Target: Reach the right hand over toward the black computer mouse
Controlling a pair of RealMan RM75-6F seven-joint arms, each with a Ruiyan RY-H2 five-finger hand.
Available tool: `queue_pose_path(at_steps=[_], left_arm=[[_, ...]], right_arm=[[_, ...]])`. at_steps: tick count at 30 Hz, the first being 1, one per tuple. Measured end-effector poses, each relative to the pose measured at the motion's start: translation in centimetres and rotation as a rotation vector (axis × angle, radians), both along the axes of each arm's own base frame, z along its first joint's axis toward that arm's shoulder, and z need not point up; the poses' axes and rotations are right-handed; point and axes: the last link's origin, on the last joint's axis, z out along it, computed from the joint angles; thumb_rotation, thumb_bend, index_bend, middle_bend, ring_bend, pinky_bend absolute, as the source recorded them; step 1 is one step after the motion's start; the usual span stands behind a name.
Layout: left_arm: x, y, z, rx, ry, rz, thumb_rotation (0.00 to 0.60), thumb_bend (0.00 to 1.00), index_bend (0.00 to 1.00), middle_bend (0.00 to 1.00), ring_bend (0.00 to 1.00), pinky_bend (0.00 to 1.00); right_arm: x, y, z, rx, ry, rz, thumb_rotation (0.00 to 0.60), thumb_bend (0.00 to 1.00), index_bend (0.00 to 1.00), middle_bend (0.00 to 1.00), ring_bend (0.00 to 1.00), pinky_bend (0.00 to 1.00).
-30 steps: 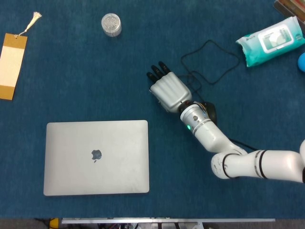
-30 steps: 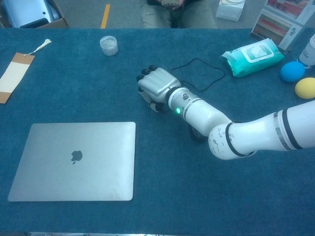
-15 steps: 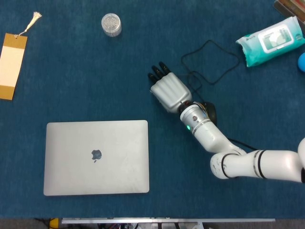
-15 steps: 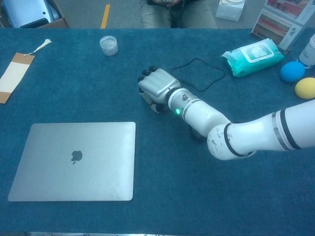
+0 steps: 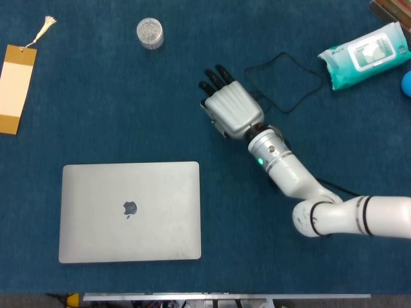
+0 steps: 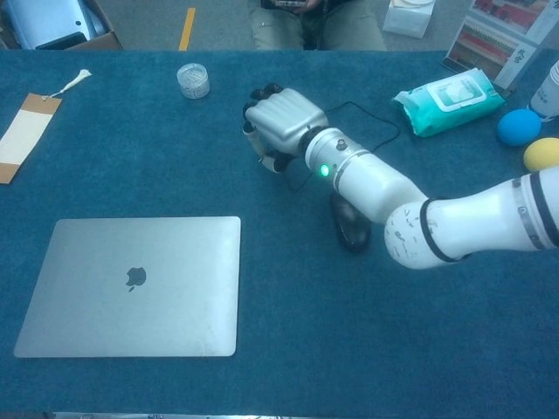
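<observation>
The black computer mouse (image 6: 350, 229) lies on the blue cloth just right of the table's middle, its cable (image 5: 287, 84) looping away toward the back. In the head view my right forearm covers nearly all of it. My right hand (image 5: 232, 110) hovers palm-down, above and to the far left of the mouse, over the near part of the cable, and does not touch the mouse. Its fingers are loosely bent and hold nothing. The left hand shows in neither view.
A closed silver laptop (image 5: 130, 212) lies front left. A small clear jar (image 5: 149, 33) and a brown paper tag (image 5: 15, 78) sit at the back left. A wet-wipes pack (image 5: 367, 54) is at the back right, with a blue ball (image 6: 519, 126) and a yellow ball (image 6: 542, 155).
My right hand has risen off the cloth and moved toward the back and slightly right. The forearm shifted off the mouse in the chest view, baring it.
</observation>
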Motion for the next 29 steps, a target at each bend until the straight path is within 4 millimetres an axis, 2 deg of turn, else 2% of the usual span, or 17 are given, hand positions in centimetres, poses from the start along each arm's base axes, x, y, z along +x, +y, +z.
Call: queue_pose_path(at_steps=[8, 15, 18, 24, 29], left_arm=[[0.1, 0.1, 0.1, -0.001, 0.006, 0.000, 0.600, 0.39, 0.10, 0.07, 0.04, 0.04], [0.5, 0.3, -0.2, -0.009, 0.003, -0.010, 0.600, 0.39, 0.10, 0.07, 0.04, 0.04], [0.6, 0.4, -0.2, -0.008, 0.003, -0.016, 0.600, 0.39, 0.10, 0.07, 0.04, 0.04], [0.8, 0.3, -0.1, -0.005, 0.006, -0.015, 0.600, 0.39, 0.10, 0.07, 0.04, 0.04], [0.8, 0.3, -0.1, -0.003, 0.005, -0.016, 0.600, 0.39, 0.10, 0.07, 0.04, 0.04]], right_arm=[[1.4, -0.6, 4.6, -0.049, -0.116, 0.012, 0.600, 0.33, 0.62, 0.22, 0.00, 0.04], [2.8, -1.0, 10.0, -0.118, -0.253, 0.029, 0.600, 0.33, 0.62, 0.22, 0.00, 0.04], [3.2, -1.1, 11.7, -0.142, -0.300, 0.035, 0.600, 0.33, 0.62, 0.22, 0.00, 0.04], [3.8, -0.7, 13.0, -0.145, -0.349, 0.055, 0.600, 0.33, 0.62, 0.22, 0.00, 0.04], [3.9, -0.5, 13.0, -0.143, -0.348, 0.066, 0.600, 0.33, 0.62, 0.22, 0.00, 0.04]])
